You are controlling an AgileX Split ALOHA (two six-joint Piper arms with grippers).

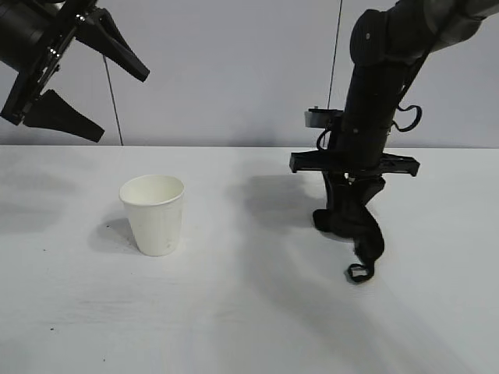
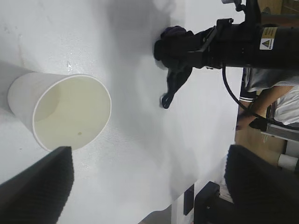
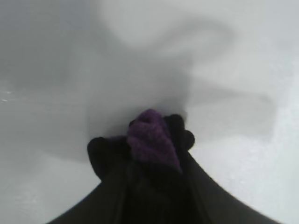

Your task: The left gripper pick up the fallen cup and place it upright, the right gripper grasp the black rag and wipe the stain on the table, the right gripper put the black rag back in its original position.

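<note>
On the surface (image 1: 234, 312) our cup (image 1: 153, 212) already stands upright; the left gripper (image 1: 101, 82) hangs spread above it. No stain shows. Our right gripper (image 1: 347, 204), clamped on the black rag (image 1: 355, 230), has only to return it.

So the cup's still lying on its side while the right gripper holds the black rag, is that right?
Not quite. The cup stands upright on the table, mouth up, as the exterior view shows. The right gripper does hold the black rag.
</note>
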